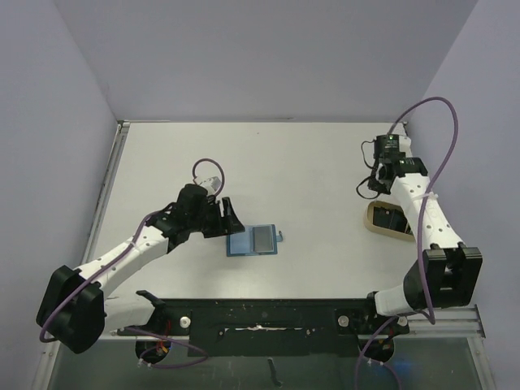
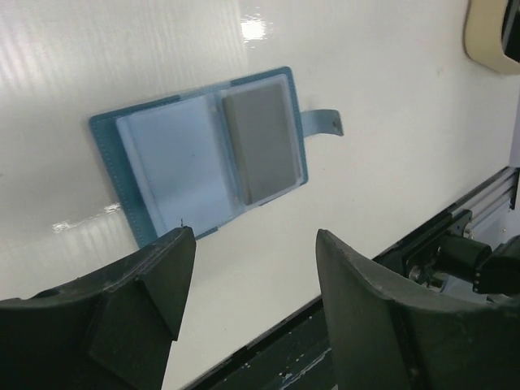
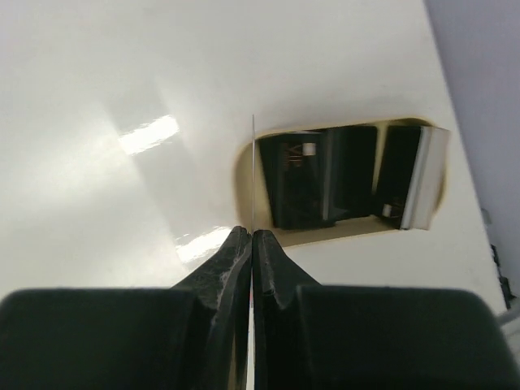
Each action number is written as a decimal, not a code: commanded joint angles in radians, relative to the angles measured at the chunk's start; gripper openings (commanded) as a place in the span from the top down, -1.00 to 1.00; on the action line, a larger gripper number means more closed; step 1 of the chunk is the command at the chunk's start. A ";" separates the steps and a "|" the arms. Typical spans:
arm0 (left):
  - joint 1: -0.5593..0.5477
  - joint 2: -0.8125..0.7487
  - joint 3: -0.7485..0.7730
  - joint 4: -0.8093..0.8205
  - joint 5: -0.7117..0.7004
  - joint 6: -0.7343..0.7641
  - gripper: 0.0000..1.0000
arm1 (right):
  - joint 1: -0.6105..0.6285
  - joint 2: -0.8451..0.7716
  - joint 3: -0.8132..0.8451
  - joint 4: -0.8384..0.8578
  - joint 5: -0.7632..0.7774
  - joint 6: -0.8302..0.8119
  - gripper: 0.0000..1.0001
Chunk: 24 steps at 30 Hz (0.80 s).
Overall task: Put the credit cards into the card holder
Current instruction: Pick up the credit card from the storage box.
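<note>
1. Left gripper (image 2: 256, 244), nearest the lens: jaws wide with nothing between them, hovering just beside the card holder's near-left side. No contact visible.
2. Tabletop (image 1: 309, 162): white and glossy. It carries 2 things, well apart.
3. Tray (image 3: 244, 175): beige and shallow, near the tabletop's right edge. It holds dark cards (image 3: 301, 179), at least 2; the exact count is unclear through reflections.
4. Right gripper (image 3: 252, 236): jaws pinched tight on a held card (image 3: 253, 162), which shows edge-on as a thin line. It sits over the tray's rim; height above it cannot be told.
5. Card holder (image 2: 203, 154): teal, lying open and flat about mid-tabletop, toward the near edge. Light blue slots face up.
6. Grey card (image 2: 256, 142): already seated in the pocket on the tab side. The other pocket looks empty.
7. Snap tab (image 2: 325, 122): sticks out flat from the holder's edge, unfastened.
8. Progress, my judgement: 1 card is in and 1 is in the grip, not yet carried across. The tray cards remain, so the task is well short of half done.
</note>
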 commanded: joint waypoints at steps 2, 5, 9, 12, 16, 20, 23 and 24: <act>0.065 0.019 -0.047 0.045 0.000 -0.052 -0.08 | 0.154 -0.130 0.040 0.056 -0.136 0.058 1.00; 0.080 0.036 -0.063 0.071 0.003 -0.065 0.08 | 0.236 -0.177 0.022 0.106 -0.201 0.095 1.00; 0.091 0.061 -0.101 0.095 -0.013 -0.070 0.51 | 0.319 -0.232 -0.059 0.224 -0.327 0.168 1.00; 0.093 0.083 -0.131 0.139 0.005 -0.081 0.80 | 0.365 -0.248 -0.125 0.302 -0.407 0.224 1.00; 0.093 0.113 -0.158 0.179 0.019 -0.089 1.00 | 0.430 -0.258 -0.220 0.413 -0.455 0.290 1.00; 0.093 0.129 -0.179 0.196 0.010 -0.091 1.00 | 0.503 -0.222 -0.295 0.514 -0.515 0.332 1.00; 0.093 0.142 -0.191 0.205 0.011 -0.093 1.00 | 0.553 -0.176 -0.321 0.566 -0.546 0.351 0.99; 0.093 0.148 -0.194 0.208 0.009 -0.093 1.00 | 0.569 -0.161 -0.329 0.593 -0.556 0.356 0.99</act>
